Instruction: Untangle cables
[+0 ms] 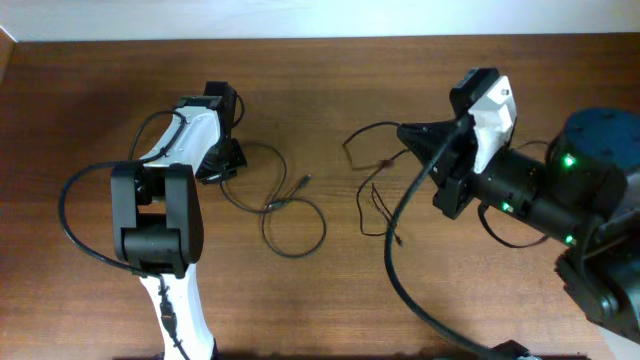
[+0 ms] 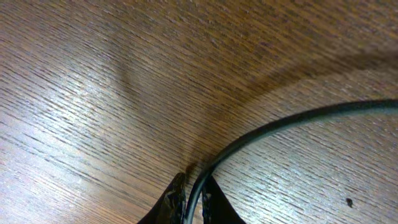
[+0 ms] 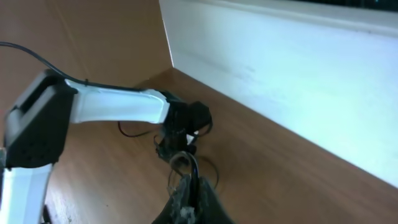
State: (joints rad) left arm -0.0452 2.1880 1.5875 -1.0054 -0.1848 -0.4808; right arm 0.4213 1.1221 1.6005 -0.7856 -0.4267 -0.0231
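Looking down on thin, black, limp cables (image 1: 272, 206), matte and hardly thicker than thread against the brown wood-grain table (image 1: 330, 310). Counting three separate runs, well apart. On the left, finding the left-hand cord (image 1: 323, 226): comes out from under the left arm's black wrist, lies flat, curls into one open loop and ends in a small plug (image 1: 303, 182) pointing toward the middle of the table. In the middle, finding the middle cord (image 1: 365, 208): messier, with several kinked strands crossing below and left of the right arm's tip. From the left wrist, seeing the left gripper (image 2: 194, 208) with a cord threaded between two dark fingertips (image 2: 176, 202) set close on either side, then arcing away rightward over the wood; cannot tell whether squeezed or merely flanked. From the right wrist, seeing the right gripper (image 3: 188, 193) clenched tight, tips together, a fine strand looping out just above them, so gripping the middle cord. Counting two arms, two grippers, one plug plainly visible; other cord ends too small to make out.
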